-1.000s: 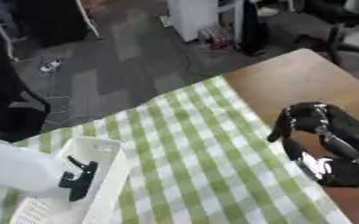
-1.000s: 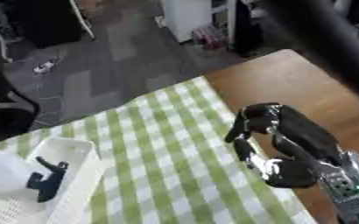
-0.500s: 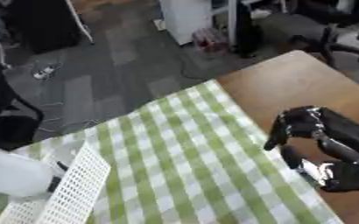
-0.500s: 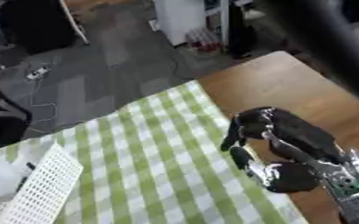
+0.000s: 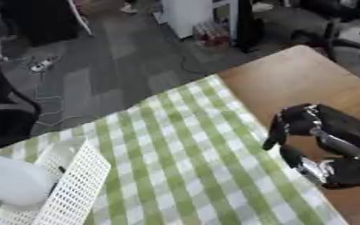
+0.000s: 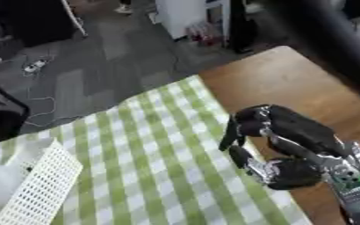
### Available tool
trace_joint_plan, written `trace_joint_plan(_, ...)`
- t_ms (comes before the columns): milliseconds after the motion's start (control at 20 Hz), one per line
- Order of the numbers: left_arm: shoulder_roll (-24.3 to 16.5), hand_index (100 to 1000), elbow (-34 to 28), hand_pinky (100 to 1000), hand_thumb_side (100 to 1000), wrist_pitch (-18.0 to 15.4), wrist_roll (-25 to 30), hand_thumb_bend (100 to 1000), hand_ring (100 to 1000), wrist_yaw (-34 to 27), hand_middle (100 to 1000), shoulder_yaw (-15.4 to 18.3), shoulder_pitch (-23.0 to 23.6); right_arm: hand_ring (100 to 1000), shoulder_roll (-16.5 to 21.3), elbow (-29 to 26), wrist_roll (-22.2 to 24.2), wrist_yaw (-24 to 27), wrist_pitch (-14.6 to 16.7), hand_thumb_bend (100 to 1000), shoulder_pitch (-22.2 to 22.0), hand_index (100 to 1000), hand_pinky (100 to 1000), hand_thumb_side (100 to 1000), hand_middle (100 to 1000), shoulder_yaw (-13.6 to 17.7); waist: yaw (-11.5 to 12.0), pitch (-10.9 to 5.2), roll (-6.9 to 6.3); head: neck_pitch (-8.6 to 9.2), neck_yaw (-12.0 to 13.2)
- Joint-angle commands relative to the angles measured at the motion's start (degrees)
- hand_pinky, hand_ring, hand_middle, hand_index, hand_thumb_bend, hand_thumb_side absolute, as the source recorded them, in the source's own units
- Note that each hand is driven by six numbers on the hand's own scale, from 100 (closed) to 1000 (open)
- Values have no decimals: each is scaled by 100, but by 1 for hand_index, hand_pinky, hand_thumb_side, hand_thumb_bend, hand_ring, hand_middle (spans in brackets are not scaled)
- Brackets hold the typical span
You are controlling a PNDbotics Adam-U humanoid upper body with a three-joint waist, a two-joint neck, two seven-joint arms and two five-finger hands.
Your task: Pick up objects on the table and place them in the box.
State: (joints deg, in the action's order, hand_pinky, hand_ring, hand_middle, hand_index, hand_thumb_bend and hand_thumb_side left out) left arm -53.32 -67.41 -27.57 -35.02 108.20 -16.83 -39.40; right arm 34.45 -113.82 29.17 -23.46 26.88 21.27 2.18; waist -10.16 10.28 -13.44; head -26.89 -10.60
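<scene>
green checked cloth (image 5: 175, 162) covers the wooden table (image 5: 306, 83) above grey floor (image 5: 114, 57); right hand (image 6: 279, 140) open, empty.

The green-and-white checked cloth (image 5: 183, 149) lies bare across the middle of the table, open passage from the white perforated box (image 5: 72, 186) at the lower left to the right hand (image 6: 279, 140) at the right edge; that hand, fingers curled, hangs over the cloth's right border and the bare wooden tabletop (image 5: 306, 83); a white rounded object (image 5: 10, 186) fills part of the box.
</scene>
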Motion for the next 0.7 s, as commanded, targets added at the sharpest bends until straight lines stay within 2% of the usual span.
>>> trace_joint_plan(50,-203,875,-192,883,1000,-396,-115,231,877,-259,820,44,-97,444,116,-77,96,35,-2,100,61,648,576,1000,520,59,25,-91,49,32,7)
trace_joint_plan(150,-249,887,-306,904,1000,-613,-160,299,896,-488,841,47,-122,446,126,-77,148,21,-3,100,35,649,577,1000,521,48,45,-107,49,32,-17)
trace_joint_plan(300,-333,904,-428,930,1000,-912,-59,348,904,-962,855,80,-185,447,137,-77,219,-7,5,100,-3,649,577,1000,522,32,83,-133,49,15,-56)
trace_joint_plan(500,-449,905,-619,935,1000,-1228,281,342,900,-1678,857,123,-275,447,144,-77,282,-29,7,100,-31,650,577,1000,522,17,110,-156,49,29,-108)
trace_joint_plan(700,-582,902,-855,933,1000,-1365,608,323,895,-2306,856,175,-336,447,146,-77,324,-32,4,100,-41,650,577,1000,523,7,131,-165,49,13,-123)
